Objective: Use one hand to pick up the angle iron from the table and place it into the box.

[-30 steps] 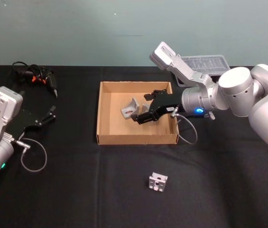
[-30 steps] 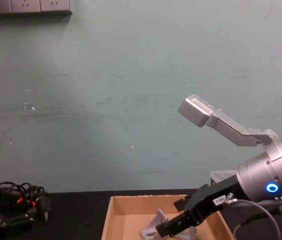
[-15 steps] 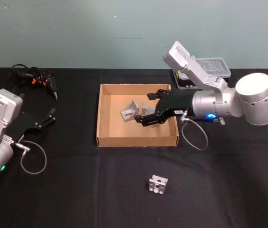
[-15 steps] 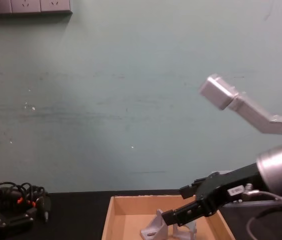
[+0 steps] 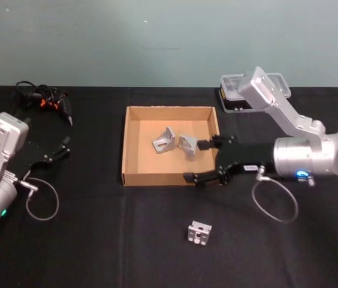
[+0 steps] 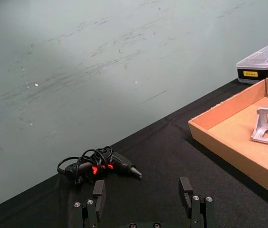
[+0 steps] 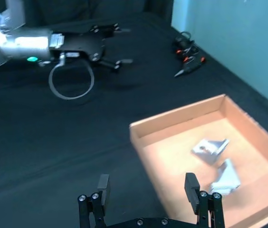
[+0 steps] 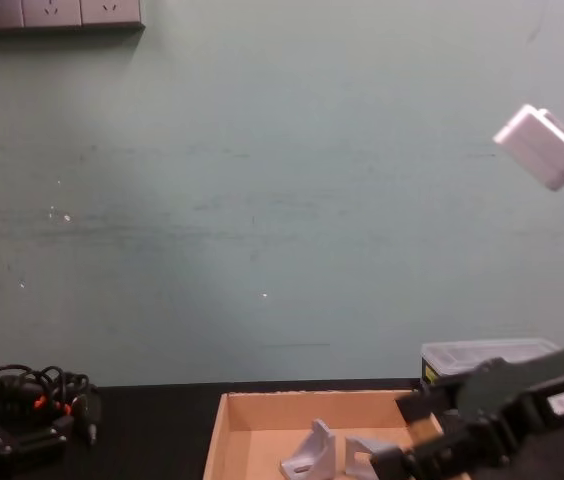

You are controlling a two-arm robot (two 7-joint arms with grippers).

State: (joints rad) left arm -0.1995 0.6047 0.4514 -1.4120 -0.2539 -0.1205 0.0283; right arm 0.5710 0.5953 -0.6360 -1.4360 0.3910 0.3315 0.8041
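Right gripper [image 5: 194, 161], jaws apart and empty, hung over the box's [image 5: 124, 144] right wall; dipping could snag it. Left gripper [image 5: 66, 146] sat left of it, jaws also apart.

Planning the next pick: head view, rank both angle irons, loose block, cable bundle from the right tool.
Right tool, at the box's right wall:
1. Right angle iron, boxed.
2. Left angle iron, boxed.
3. Block, nearer the robot.
4. Cable bundle, far left.

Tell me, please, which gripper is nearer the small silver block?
Right. The right gripper hovers at the box's front right corner, just beyond the silver block; the left gripper sits far off to its left.
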